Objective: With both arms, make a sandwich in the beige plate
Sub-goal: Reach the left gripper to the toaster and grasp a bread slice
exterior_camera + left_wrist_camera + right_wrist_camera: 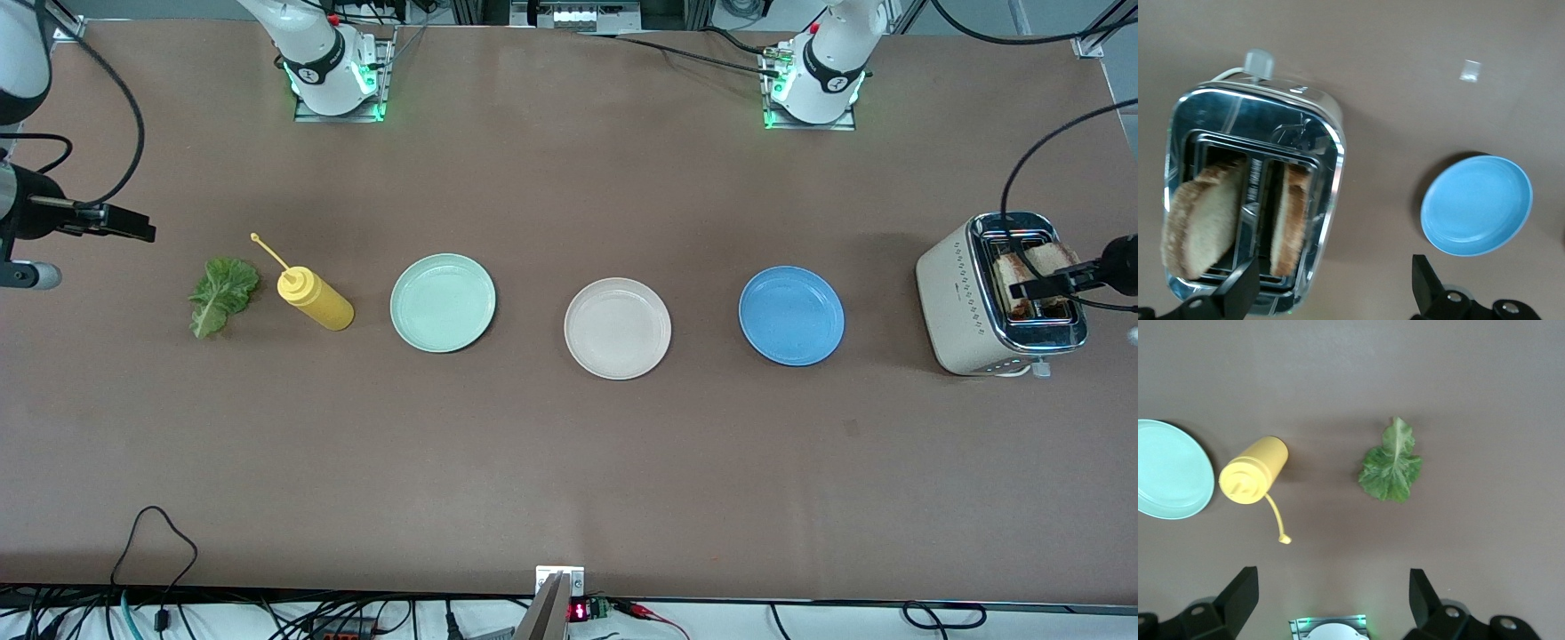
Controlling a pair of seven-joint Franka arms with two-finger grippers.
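— While the beige plate (617,327) sits bare between the mint plate (443,302) and blue plate (791,315), what's underway?
— Fetching. Left gripper (1333,285) hangs spread over the toaster (1251,193); it must drop onto a bread slice (1290,220).
— Right gripper (1331,597)?
— Spread too, above the lettuce (1391,465), toward the right arm's end.

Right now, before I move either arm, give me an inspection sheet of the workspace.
Surface: brown table.
Job's things: beige plate bare, between the mint plate and blue plate; two bread slices in the toaster; lettuce leaf flat beside the yellow squeeze bottle.
Clutter: small clear scrap near the blue plate.
Grippers: left gripper open over the toaster; right gripper open above the table near the lettuce.
Cables: black cable at the table's near edge.
Surroundings: arm bases lit green.
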